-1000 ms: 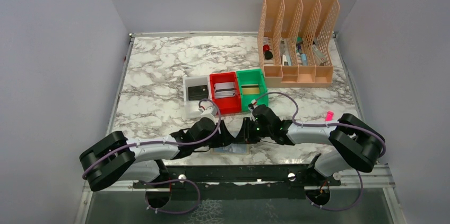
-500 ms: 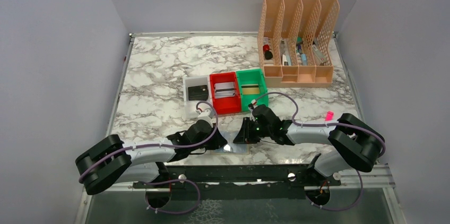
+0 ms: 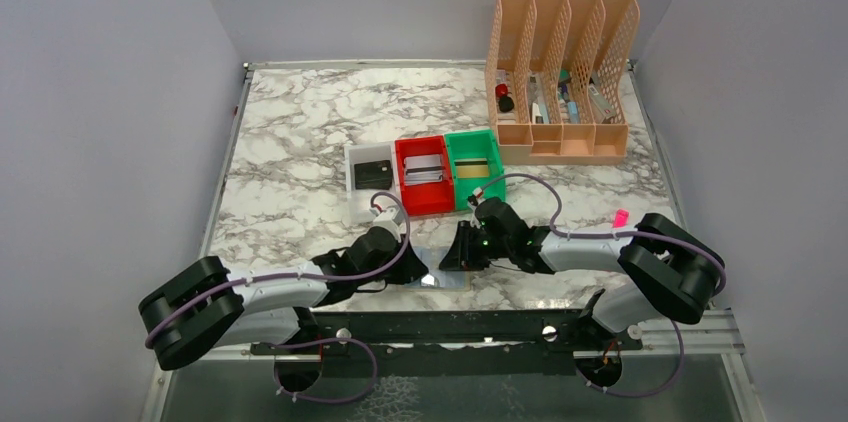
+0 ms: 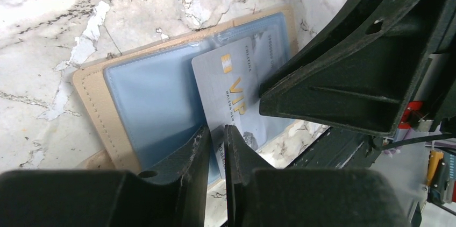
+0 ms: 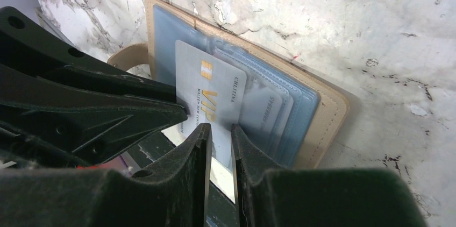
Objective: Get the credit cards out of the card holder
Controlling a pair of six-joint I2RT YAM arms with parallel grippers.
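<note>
The tan card holder (image 4: 88,103) lies open near the table's front edge (image 3: 447,280), blue-grey pockets up. A silvery grey credit card (image 4: 228,84) marked VIP sticks partway out of a pocket and also shows in the right wrist view (image 5: 209,82). My left gripper (image 4: 216,130) is closing on that card's near edge (image 3: 412,270). My right gripper (image 5: 219,127) has its fingers almost together, the VIP card's edge seen between them. Its tips rest on the holder (image 5: 328,103) at the card's edge. More pockets with cards show on the right side.
A white tray (image 3: 352,157) with a black card, a red tray (image 3: 404,147) with grey cards and a green tray (image 3: 468,137) with a tan card stand just beyond the grippers. A peach file rack (image 3: 560,72) stands at the back right.
My left gripper has nearly closed on the silvery card, close to the right gripper. The right gripper has stayed on the holder.
</note>
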